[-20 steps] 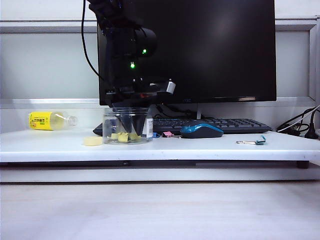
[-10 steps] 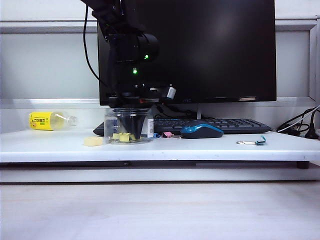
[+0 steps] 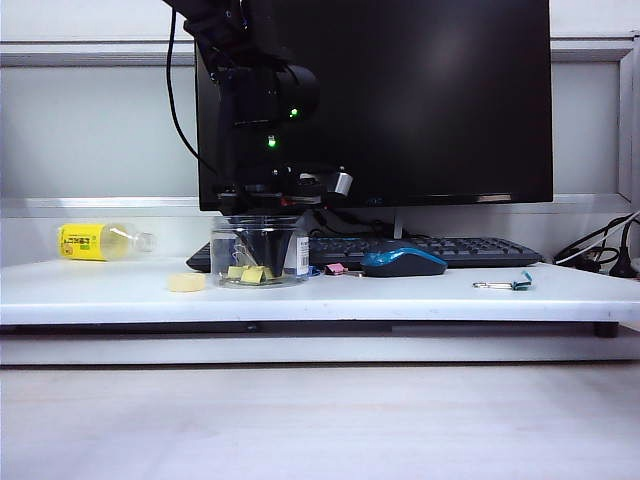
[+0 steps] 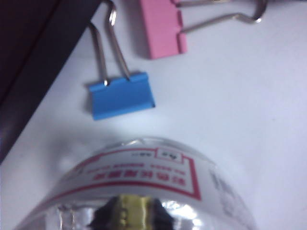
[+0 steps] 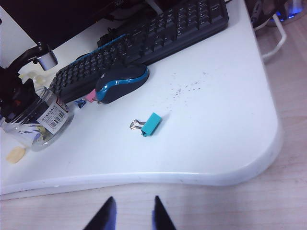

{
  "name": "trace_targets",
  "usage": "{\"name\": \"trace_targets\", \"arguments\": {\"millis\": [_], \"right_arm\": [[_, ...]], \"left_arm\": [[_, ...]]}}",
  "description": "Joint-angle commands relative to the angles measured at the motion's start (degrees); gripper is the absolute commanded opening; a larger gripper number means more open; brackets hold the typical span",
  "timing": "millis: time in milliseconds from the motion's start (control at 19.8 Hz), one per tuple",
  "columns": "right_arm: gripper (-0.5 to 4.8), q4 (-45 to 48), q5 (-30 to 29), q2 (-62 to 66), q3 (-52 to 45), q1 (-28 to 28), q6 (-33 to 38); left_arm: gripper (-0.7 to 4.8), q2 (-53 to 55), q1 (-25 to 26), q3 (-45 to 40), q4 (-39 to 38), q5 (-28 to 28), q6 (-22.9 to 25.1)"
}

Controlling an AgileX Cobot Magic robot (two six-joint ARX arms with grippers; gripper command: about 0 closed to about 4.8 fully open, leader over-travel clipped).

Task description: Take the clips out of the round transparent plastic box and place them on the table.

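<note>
Inside the box, left hand seemingly clamping clip.

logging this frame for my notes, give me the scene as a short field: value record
left gripper: down inside the round transparent plastic box, closed on a yellow clip
right gripper: open, holding nothing, hanging off the table's front edge
clips in box: yellow clips at the bottom
clips already out: blue clip and pink clip on the table beside the box
other items: teal clip, mouse, keyboard, bottle
</note>
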Motion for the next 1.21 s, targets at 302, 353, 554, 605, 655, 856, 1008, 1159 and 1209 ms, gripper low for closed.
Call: {"name": "trace_targets", "arguments": {"millis": [302, 353, 554, 605, 655, 856, 1008, 1159, 1209], "right_arm": [[1.07, 0.33, 0.15, 0.00, 0.11, -0.02, -0.31], [1.07, 0.33, 0.15, 0.00, 0.11, 0.00, -0.31], [1.07, 0.28, 0.13, 0.00, 0.11, 0.00, -0.31], [1.07, 0.28, 0.13, 0.00, 0.11, 0.00, -0.31], [1.07, 0.26, 0.13, 0.00, 0.11, 0.00, -0.31], [1.07, 0.17, 0.11, 0.00, 0.11, 0.00, -0.31], [1.07, 0.13, -0.13, 0.00, 0.11, 0.00, -0.31], [1.07, 0.13, -0.13, 0.00, 0.11, 0.00, -0.28], [1.07, 0.13, -0.13, 0.00, 0.11, 0.00, -0.28]], "left_arm": [[0.78, -5.09, -0.02, -0.48, -0.35, -0.13, -0.83], [0.78, -5.84, -0.04, -0.48, -0.42, -0.13, -1.03], [0.79, -8.96, -0.66, -0.48, -0.24, -0.09, -1.20], [0.79, -9.49, -0.76, -0.46, -0.17, -0.04, -1.18], [0.79, -10.60, -0.98, -0.44, 0.13, 0.39, -1.20], [0.79, -11.89, -1.75, -0.42, 0.77, 0.92, -1.18], [0.90, -10.64, -1.66, -0.46, -1.75, 0.98, -1.09], [1.54, -8.59, -1.60, -0.50, -3.39, 0.96, -0.50], [1.54, -7.82, -1.60, -0.52, -3.43, 0.96, -0.55]]}}
